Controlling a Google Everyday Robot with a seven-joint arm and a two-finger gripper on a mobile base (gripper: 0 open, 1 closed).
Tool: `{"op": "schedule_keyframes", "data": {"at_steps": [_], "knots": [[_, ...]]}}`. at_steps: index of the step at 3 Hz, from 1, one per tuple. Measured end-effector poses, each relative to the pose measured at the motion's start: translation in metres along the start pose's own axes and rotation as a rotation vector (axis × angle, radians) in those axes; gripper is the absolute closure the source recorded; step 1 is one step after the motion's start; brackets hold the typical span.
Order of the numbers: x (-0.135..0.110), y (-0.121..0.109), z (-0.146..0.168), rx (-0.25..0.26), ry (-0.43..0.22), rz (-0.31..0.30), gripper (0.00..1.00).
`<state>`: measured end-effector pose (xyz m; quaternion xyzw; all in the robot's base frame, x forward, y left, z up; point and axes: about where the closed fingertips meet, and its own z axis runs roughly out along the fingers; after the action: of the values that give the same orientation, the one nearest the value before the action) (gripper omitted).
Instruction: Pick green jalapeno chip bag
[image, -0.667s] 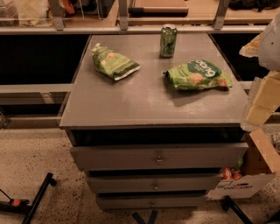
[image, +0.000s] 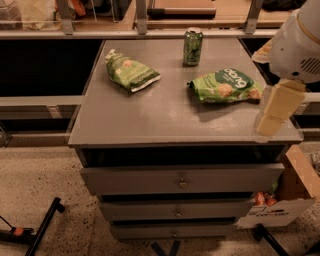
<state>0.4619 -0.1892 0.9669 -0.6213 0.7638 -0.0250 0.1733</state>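
Grey metal drawers (image: 180, 179) sit under a smooth, flat grey tabletop (image: 150, 120). The blocky cream pincer (image: 272, 117) hangs over its right front corner, slightly further inward than before; it is spread wide. Beyond it lies a crinkly green wide bag (image: 225, 86). The narrow, crumpled jalapeno bag (image: 131, 71) rests far left, unmoved, and a cylindrical green can (image: 192, 46) stands at the back.

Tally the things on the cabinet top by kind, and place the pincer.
Snack bags: 2, the green jalapeno chip bag at left, the wider green bag at right.
Drink cans: 1, the green can.
Total: 3.
Pincer: at right front corner of the cabinet top.
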Motion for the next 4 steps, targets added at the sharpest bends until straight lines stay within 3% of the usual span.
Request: {"op": "schedule_keyframes", "data": {"at_steps": [2,4], "knots": [[-0.066,-0.027,0.054,-0.038,-0.082,-0.071,0.0],[-0.135,-0.06,0.096,-0.045,-0.136,-0.12,0.0]]}}
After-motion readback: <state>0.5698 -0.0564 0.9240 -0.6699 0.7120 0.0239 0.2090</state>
